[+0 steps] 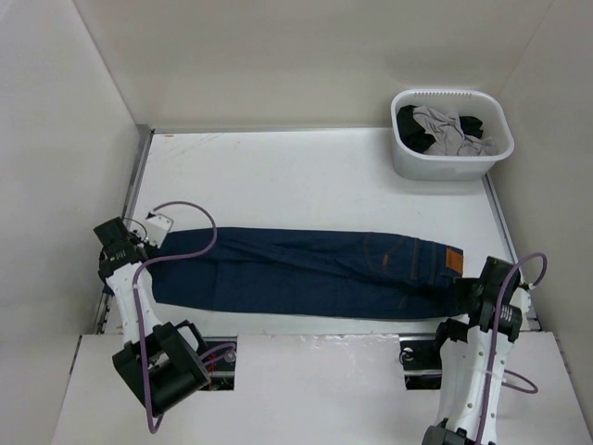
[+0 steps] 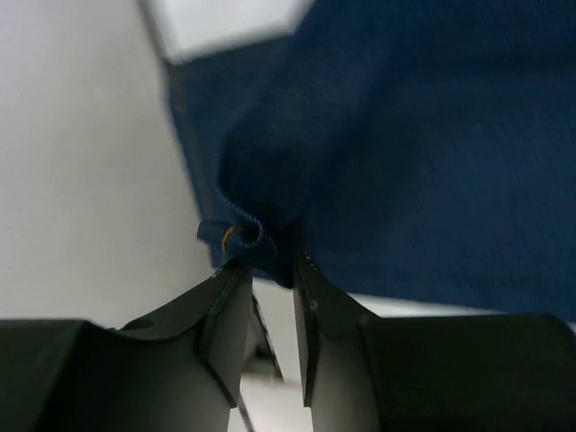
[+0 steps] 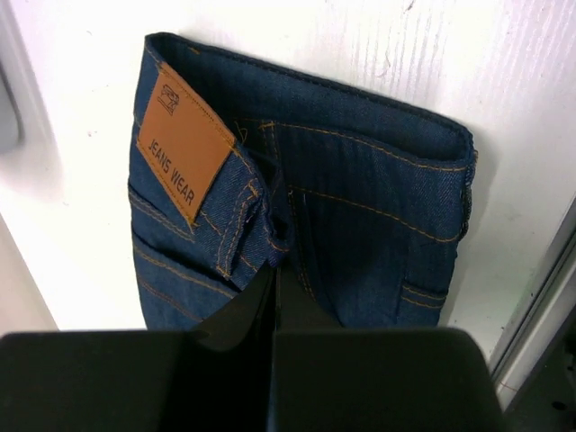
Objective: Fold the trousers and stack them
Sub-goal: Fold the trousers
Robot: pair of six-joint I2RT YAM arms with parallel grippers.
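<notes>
The trousers [image 1: 306, 269] are dark navy jeans lying flat across the table, folded lengthwise, with the leg hems at the left and the waistband at the right. The tan patch [image 1: 454, 260] is at the waistband end and reads "JEANS WEAR" in the right wrist view [image 3: 184, 144]. My left gripper [image 1: 148, 243] is at the hem end. In the left wrist view its tips [image 2: 270, 263] are open beside a bunched bit of hem [image 2: 238, 236]. My right gripper [image 1: 463, 289] is at the waistband, its fingers pressed together [image 3: 274, 265] on a fold of denim [image 3: 360, 207].
A white plastic basket [image 1: 451, 162] with grey and black garments [image 1: 445, 130] stands at the back right corner. White walls close in the table on the left, back and right. The table's near edge runs just below the jeans, by both arm bases.
</notes>
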